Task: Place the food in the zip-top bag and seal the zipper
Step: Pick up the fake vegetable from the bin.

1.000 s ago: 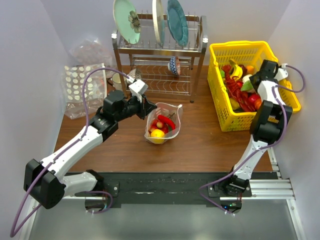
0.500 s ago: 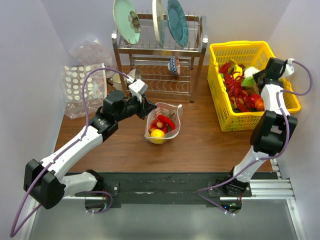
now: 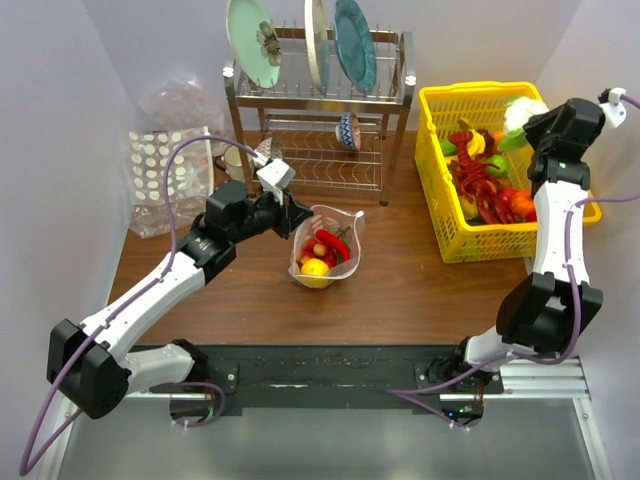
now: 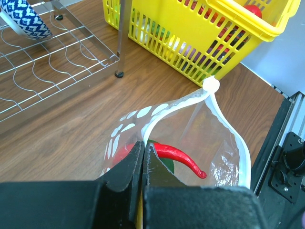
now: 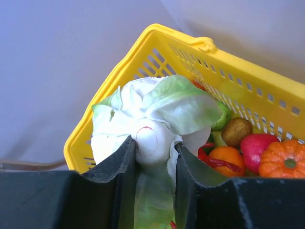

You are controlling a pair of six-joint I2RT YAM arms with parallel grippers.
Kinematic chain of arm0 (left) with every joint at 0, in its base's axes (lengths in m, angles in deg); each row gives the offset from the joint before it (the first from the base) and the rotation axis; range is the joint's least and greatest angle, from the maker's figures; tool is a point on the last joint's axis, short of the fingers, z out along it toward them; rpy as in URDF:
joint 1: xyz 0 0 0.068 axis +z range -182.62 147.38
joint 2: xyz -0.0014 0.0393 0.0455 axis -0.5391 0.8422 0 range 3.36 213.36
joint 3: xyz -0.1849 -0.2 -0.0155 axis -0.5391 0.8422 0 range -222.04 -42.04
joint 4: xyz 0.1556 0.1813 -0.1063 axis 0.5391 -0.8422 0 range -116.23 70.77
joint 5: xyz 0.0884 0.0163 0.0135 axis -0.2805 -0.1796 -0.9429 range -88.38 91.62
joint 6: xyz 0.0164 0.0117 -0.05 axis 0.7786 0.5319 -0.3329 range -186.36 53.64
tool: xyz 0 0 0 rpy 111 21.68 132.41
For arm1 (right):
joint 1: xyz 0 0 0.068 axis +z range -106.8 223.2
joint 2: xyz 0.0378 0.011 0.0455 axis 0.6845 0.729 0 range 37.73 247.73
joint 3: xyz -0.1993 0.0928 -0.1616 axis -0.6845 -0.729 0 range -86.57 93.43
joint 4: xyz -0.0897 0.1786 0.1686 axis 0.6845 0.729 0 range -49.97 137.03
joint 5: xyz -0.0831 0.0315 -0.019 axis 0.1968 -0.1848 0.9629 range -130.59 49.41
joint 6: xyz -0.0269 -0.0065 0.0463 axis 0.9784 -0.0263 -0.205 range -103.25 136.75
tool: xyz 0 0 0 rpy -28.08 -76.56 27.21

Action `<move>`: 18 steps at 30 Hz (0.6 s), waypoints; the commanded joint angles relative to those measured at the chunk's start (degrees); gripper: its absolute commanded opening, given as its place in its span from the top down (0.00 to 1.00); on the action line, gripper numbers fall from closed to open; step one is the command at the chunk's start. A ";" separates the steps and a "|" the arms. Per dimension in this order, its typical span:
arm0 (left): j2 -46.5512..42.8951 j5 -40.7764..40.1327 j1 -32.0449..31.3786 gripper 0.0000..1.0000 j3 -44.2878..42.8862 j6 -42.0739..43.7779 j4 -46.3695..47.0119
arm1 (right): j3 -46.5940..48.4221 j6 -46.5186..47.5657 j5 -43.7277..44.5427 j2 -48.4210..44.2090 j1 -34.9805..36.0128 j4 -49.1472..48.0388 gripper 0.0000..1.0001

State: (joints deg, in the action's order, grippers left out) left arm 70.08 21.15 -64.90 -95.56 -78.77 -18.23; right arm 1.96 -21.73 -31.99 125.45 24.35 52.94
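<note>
Top external: right claw (image 3: pixel 533 122), gripping a white-and-green plastic toy cauliflower (image 3: pixel 519 106), has risen from the yellow mesh basket (image 3: pixel 480 245) beneath it.

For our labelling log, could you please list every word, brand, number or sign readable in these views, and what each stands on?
None can be read.
The zip-top bag carries white printed patches, but no letters show on them.
The yellow basket bears no visible text.
</note>
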 commanded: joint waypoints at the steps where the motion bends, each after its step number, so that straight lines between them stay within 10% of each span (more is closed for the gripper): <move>1: -1.94 0.60 0.28 1.00 0.08 0.45 2.43 | -0.47 2.35 -4.26 -2.91 -0.04 -0.43 0.96; 18: -1.68 0.69 0.28 1.00 -0.10 0.10 2.08 | -13.11 5.33 -39.53 -14.86 17.35 1.84 0.92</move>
State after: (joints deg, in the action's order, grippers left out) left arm 70.08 21.17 -64.90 -95.56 -78.79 -18.25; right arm -9.89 -18.99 -61.62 114.50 38.99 55.48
